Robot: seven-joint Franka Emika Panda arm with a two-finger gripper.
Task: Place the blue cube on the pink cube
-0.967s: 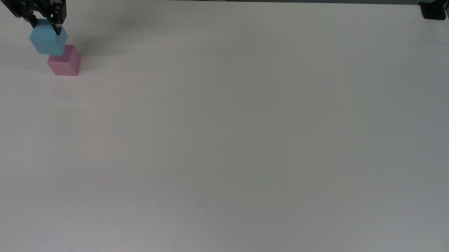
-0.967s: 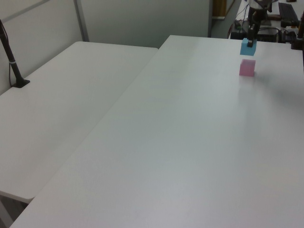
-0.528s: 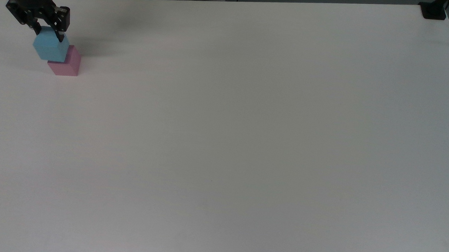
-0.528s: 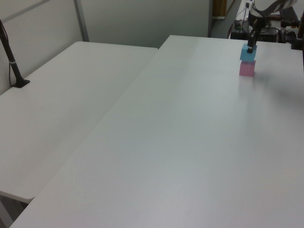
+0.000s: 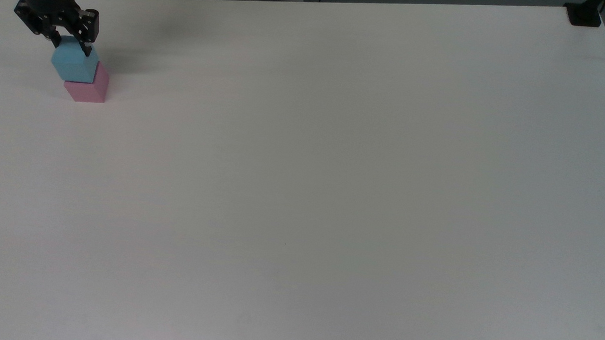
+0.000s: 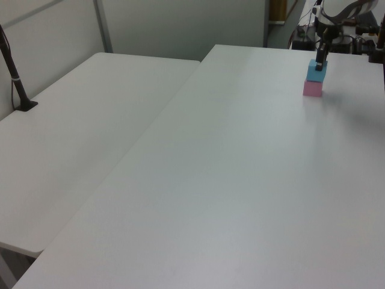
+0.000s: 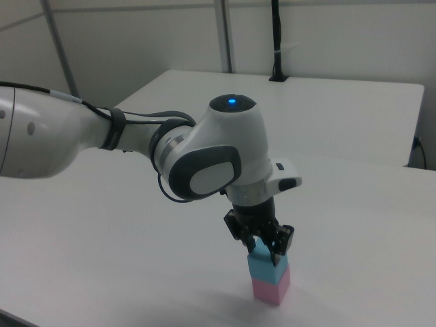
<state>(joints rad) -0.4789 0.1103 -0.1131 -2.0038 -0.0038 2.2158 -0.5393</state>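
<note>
The light blue cube (image 5: 73, 67) rests on top of the pink cube (image 5: 86, 91) near the table's far left corner in the top view. My gripper (image 5: 72, 45) comes down from above, its black fingers pressed against two opposite sides of the blue cube, shut on it. In the left view the blue cube (image 6: 315, 73) sits flush on the pink cube (image 6: 312, 89) at the far right, under the gripper (image 6: 320, 65). The right view shows the gripper (image 7: 264, 255) straddling the top of the blue cube (image 7: 266, 267), with the pink cube (image 7: 270, 290) beneath it on the table.
The white table (image 5: 301, 190) stretches wide to the top view's right of the stack. A black post mount (image 5: 584, 16) stands at its far right corner. In the left view a second table (image 6: 90, 132) adjoins, with a black post (image 6: 15, 78).
The gripper has lowered the blue cube and shifted it slightly to the top view's right, from hanging above the pink cube to resting on it.
</note>
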